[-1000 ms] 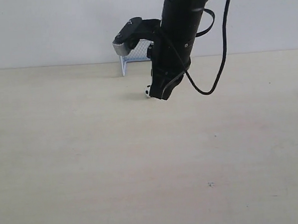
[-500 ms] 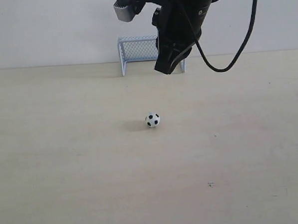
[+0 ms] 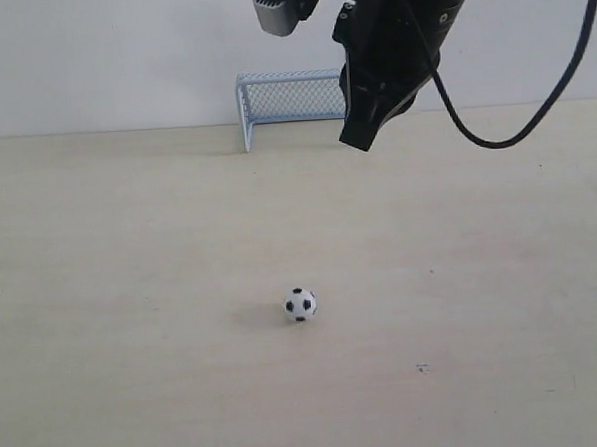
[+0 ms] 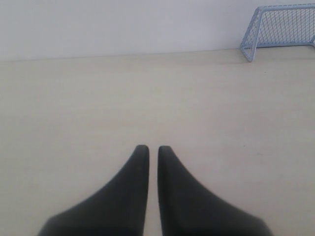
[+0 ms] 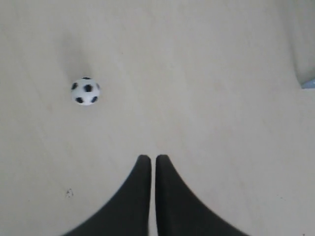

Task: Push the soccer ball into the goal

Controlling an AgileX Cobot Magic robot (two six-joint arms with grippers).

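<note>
The soccer ball (image 3: 301, 304) lies alone on the pale table, well in front of the goal (image 3: 290, 96), which stands against the back wall. My right gripper (image 3: 358, 140) hangs raised in front of the goal's right half, shut and holding nothing. In the right wrist view the soccer ball (image 5: 85, 91) sits apart from the shut gripper (image 5: 152, 157), off to one side. The left wrist view shows the left gripper (image 4: 153, 147) shut and holding nothing over bare table, with the goal (image 4: 280, 27) far off. The left arm is out of the exterior view.
A black cable (image 3: 532, 91) loops down from the right arm. A white wall (image 3: 99, 54) backs the table (image 3: 132, 292). A small dark speck (image 3: 421, 367) marks the table near the front.
The ball has rolled toward the table's front, away from the goal. The right arm has risen off the ball and shifted to the right.
</note>
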